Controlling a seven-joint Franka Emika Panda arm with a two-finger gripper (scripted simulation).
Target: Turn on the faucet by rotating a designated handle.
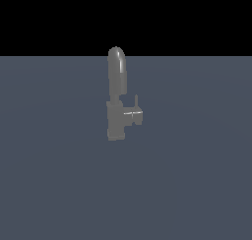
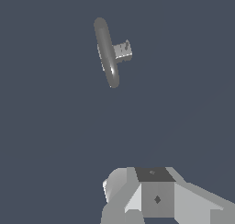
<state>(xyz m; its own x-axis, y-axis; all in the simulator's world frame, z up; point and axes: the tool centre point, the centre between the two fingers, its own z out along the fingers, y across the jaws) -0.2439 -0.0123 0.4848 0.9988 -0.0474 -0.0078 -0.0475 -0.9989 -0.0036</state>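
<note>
Handle (image 1: 136,101) only in exterior view; end effector (image 2: 151,195) wrist-view only, spread unclear.

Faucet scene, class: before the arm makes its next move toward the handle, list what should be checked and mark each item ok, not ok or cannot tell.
1. The faucet stands upright on the floor: ok.
2. The handle is visible, sticking up from the side stub on the exterior view's right: ok.
3. Nothing lies around the handle in the exterior view: ok.
4. The gripper is touching the handle: not ok, it is well apart from the faucet.
5. Fingers open for the lever: cannot tell, they are not shown.
</note>
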